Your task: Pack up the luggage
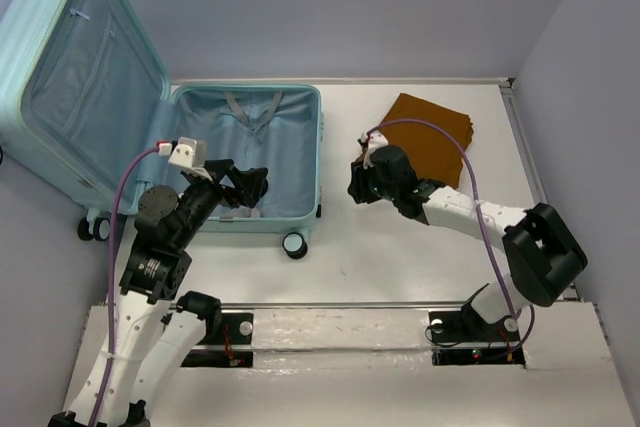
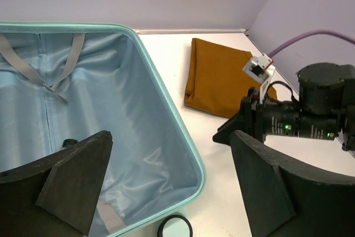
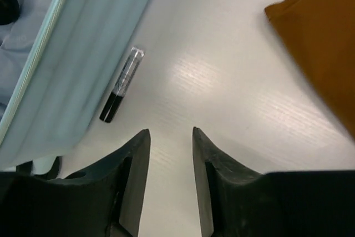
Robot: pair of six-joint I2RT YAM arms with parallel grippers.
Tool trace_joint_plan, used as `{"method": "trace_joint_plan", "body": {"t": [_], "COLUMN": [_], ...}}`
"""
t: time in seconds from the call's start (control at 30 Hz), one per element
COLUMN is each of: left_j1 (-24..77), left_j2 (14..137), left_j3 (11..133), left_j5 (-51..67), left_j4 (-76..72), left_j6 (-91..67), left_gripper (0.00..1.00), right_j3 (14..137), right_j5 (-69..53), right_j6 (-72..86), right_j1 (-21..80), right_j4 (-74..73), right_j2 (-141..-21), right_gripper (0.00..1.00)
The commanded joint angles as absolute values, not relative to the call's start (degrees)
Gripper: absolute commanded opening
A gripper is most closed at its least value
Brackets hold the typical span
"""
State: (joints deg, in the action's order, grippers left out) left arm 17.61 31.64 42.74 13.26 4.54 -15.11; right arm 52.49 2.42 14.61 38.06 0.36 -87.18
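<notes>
Aqua luggage [image 1: 285, 137] lying open, left tool [image 1: 262, 190] spread wide above it, right tool [image 1: 354, 187] narrowly apart beside it.

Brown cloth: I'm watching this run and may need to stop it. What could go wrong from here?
The right gripper is over bare table beside the brown cloth, jaws only narrowly apart; it might pinch just the top layer, so the fold opens. The suitcase rim stands between cloth and lining; a low carry could snag there. The left gripper hovers open over the suitcase's lining, so the arms might collide when the cloth comes in.
</notes>
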Motion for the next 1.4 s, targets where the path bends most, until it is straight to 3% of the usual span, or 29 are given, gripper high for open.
{"method": "trace_joint_plan", "body": {"t": [0.0,0.13,0.3,0.43,0.97,1.3,1.37], "left_j1": [17.58,17.05,16.35,15.56,15.29,15.21,15.21], "left_j2": [32.08,32.87,33.66,34.01,33.75,33.75,33.75], "left_j3": [42.28,42.27,42.19,42.10,42.10,42.01,42.10], "left_j5": [14.59,14.77,15.82,16.61,17.31,17.23,17.31], "left_j4": [2.55,2.55,2.37,2.11,1.93,1.93,1.93], "left_j6": [-15.38,-15.38,-15.56,-15.73,-15.73,-15.73,-15.73], "left_gripper": [0.99,0.99,0.99,0.99,0.99,0.99,0.99], "right_j3": [49.40,49.22,48.52,49.13,47.02,47.20,47.37], "right_j5": [2.74,-4.99,-7.20,-7.12,7.81,21.96,24.95], "right_j6": [21.17,23.55,26.10,26.72,24.34,25.57,26.28], "right_j1": [39.02,39.02,40.25,42.00,47.72,49.39,49.39], "right_j4": [12.64,17.04,23.36,25.75,26.64,21.45,20.05], "right_j2": [-87.44,-92.80,-97.46,-101.07,-105.82,-107.49,-107.49], "right_gripper": [0.41,0.42,0.55,0.56,0.54,0.47,0.41]}}
